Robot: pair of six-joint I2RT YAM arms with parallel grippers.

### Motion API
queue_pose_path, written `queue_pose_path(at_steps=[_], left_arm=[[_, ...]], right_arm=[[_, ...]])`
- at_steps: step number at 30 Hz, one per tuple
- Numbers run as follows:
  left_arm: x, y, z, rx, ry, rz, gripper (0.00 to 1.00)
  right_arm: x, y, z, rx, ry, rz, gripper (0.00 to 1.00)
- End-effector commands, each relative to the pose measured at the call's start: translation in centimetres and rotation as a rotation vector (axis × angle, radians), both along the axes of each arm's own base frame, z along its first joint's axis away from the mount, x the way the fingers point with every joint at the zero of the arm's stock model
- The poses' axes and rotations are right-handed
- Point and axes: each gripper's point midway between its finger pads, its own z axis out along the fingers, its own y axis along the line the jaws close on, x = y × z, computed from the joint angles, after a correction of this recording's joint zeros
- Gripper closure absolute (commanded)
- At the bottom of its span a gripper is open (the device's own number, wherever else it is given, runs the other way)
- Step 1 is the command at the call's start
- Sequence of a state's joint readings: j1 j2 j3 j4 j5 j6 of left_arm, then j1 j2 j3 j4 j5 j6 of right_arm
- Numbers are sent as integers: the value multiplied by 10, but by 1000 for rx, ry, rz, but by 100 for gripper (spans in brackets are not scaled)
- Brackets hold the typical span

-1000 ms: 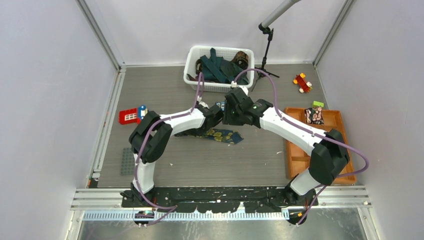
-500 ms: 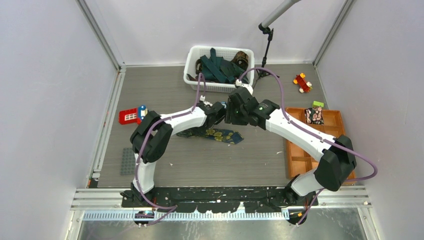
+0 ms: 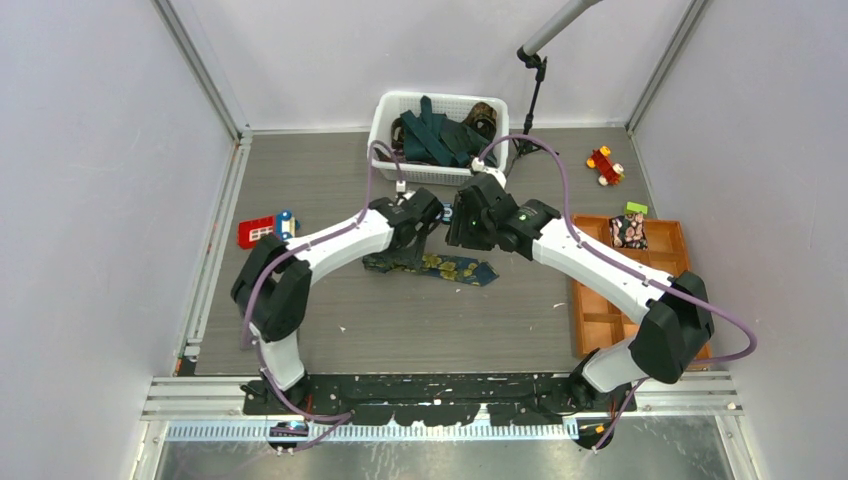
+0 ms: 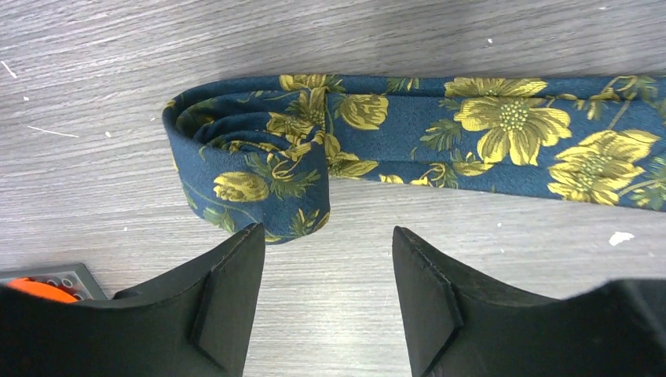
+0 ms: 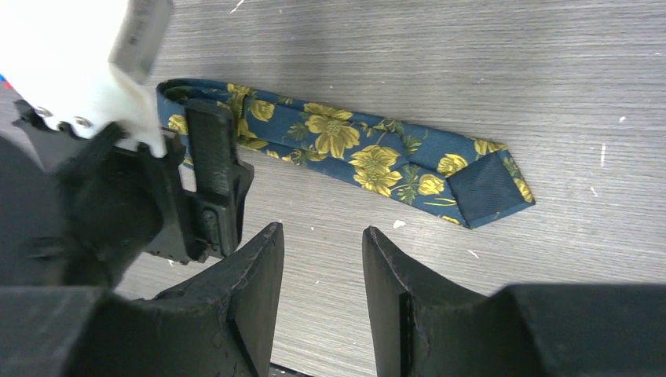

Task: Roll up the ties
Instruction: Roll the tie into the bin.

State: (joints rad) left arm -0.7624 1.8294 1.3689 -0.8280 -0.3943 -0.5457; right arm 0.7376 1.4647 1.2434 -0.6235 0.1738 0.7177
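Moved: left gripper (image 4: 326, 239) let go and backed off floral tie (image 4: 471, 133), roll well along; right gripper (image 5: 322, 236) likewise parted, empty; next, regrip coil, wind onward.

One flowered tie (image 4: 471, 133), one white basket (image 3: 430, 176) holding perhaps four more ties (image 3: 432, 135), one orange tray (image 3: 592, 312).

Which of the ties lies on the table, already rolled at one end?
The navy tie with yellow flowers, one end coiled. The dark teal ties and the brown-patterned one are piled in the white basket.
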Motion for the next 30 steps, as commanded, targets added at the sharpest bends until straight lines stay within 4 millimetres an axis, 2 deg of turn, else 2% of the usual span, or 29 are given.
queue_pose_path(at_steps=[1,4,8,14,16,19,21,24,27,30], left_arm=[[5,1,31,-148,-30,-6,38],[5,11,40,-203,-27,-13,38],[10,38,49,-278,-41,9,38],[20,70,34,-455,-29,35,39],[25,76,29,-489,-33,46,39],[31,80,17,-539,-17,72,39],[34,77,12,-563,-4,70,39],[38,74,5,-578,3,74,39],[44,71,-2,-586,12,77,40],[44,69,-13,-586,35,81,41]], right_arm=[[10,24,25,110,-39,20,53],[9,40,20,145,-8,63,53],[10,68,15,205,34,136,53],[23,109,-5,230,25,257,50],[38,105,-17,142,-28,273,49],[68,80,-28,-25,-189,249,45],[82,68,-31,-64,-246,262,44],[99,50,-41,-76,-231,240,44],[100,52,-38,-5,-193,226,45],[88,71,-33,115,-140,249,46]])
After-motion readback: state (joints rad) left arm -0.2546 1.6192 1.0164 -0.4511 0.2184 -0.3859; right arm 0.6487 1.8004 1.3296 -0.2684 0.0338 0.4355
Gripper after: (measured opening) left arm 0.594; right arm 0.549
